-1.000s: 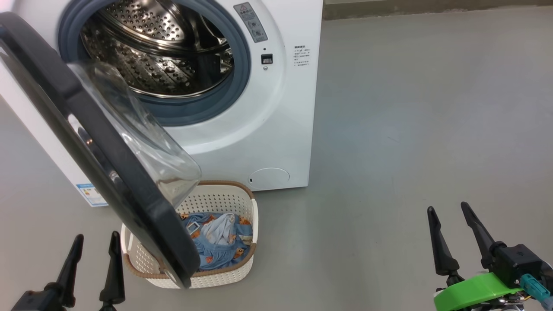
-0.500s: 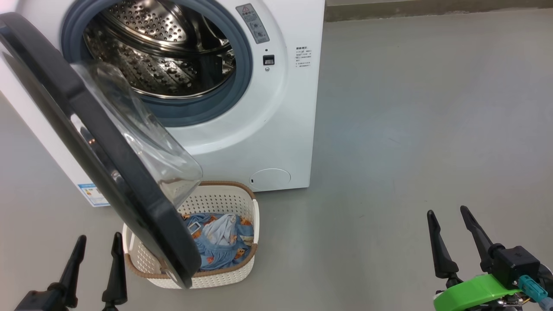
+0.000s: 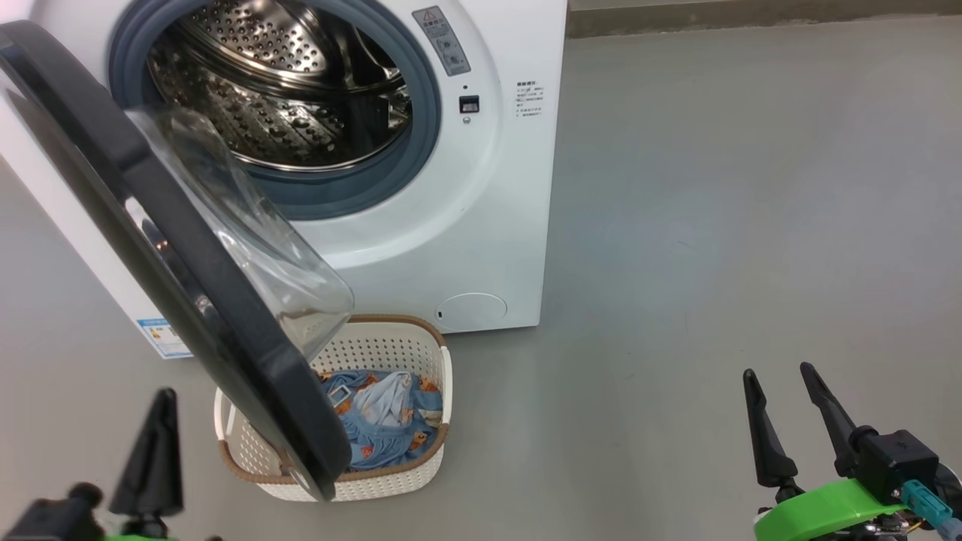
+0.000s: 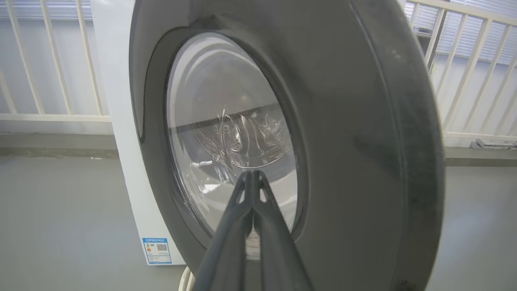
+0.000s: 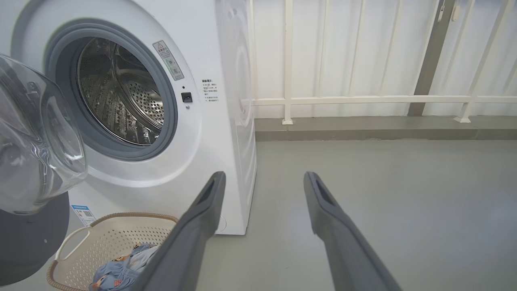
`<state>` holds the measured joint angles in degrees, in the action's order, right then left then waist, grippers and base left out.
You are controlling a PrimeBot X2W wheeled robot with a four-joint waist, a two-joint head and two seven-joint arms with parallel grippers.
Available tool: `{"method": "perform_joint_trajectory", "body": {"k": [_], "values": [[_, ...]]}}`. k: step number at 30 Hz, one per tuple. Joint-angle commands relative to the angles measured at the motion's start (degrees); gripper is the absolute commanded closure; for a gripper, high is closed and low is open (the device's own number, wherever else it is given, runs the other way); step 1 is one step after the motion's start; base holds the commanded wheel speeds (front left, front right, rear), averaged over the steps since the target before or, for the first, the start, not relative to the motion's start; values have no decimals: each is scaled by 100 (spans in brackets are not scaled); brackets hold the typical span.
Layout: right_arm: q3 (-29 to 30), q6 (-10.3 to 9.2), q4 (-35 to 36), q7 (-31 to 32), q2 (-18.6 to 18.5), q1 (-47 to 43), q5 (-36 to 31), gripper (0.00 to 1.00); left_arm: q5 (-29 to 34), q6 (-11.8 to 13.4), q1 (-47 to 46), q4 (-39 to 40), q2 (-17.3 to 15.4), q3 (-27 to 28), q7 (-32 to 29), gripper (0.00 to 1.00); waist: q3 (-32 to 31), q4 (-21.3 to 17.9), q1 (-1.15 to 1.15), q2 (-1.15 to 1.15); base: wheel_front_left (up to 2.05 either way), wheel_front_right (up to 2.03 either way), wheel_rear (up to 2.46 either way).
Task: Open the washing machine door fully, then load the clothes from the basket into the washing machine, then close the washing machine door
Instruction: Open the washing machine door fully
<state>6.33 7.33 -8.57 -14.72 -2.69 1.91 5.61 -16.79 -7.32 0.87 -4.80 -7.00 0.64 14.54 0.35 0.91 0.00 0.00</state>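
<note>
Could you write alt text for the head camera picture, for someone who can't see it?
A white front-loading washing machine stands with its round black door swung open above a cream basket holding blue bear-print clothes. The robot's left tool shows at lower left with fingers shut, its right tool at lower right with fingers apart.

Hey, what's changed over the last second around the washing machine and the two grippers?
The left gripper has snapped shut, its two fingers now pressed together on nothing, pointing at the washing machine door. The right gripper stays open. The door stays partly open over the basket, with the clothes still inside.
</note>
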Motion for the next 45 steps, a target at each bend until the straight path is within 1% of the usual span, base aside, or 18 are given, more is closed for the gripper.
{"method": "perform_joint_trajectory", "body": {"k": [1,6,9,14,19,20,21,27,30,32,37,45], "values": [[-119,16,102,-28,-19,97,17,0,20,-17,-276,313,-99,289,46,100,2,4,0,0,0,0,0],[-105,16,75,-28,-19,124,15,0,154,-17,-542,1126,-110,511,46,100,15,14,0,0,0,0,0],[-88,16,69,-28,-19,131,16,0,187,-17,-690,1724,-100,464,46,100,24,22,0,0,0,0,0],[-66,16,56,-28,-19,137,26,0,169,-17,-881,2575,-135,64,46,100,39,24,0,0,0,0,0],[-77,16,58,-28,-19,150,29,0,123,-17,-914,2967,-228,-539,46,100,57,4,0,0,0,0,0],[-77,16,58,-28,-19,150,29,0,123,-17,-914,2967,-228,-539,46,100,57,4,0,0,0,0,0],[-71,16,66,-28,-19,154,28,0,89,-17,-903,3055,-252,-820,46,100,65,-1,0,0,0,0,0],[-39,16,76,-28,-19,144,35,0,-65,-17,-779,2987,-261,-1730,46,100,85,-4,0,0,0,0,0],[-15,16,80,-28,-19,147,43,0,-111,-17,-666,2759,-259,-2118,46,100,103,2,0,0,0,0,0],[-26,16,82,-28,-19,157,41,0,-163,-17,-586,2501,-316,-2332,46,100,118,-4,0,0,0,0,0],[-39,16,95,-28,-19,178,39,0,-255,-17,-476,1919,-434,-2522,46,100,150,-12,0,0,0,0,0],[-45,16,62,-28,-19,204,36,0,-349,-17,-446,1265,-398,-2481,46,100,177,-40,0,0,0,0,0]]}}
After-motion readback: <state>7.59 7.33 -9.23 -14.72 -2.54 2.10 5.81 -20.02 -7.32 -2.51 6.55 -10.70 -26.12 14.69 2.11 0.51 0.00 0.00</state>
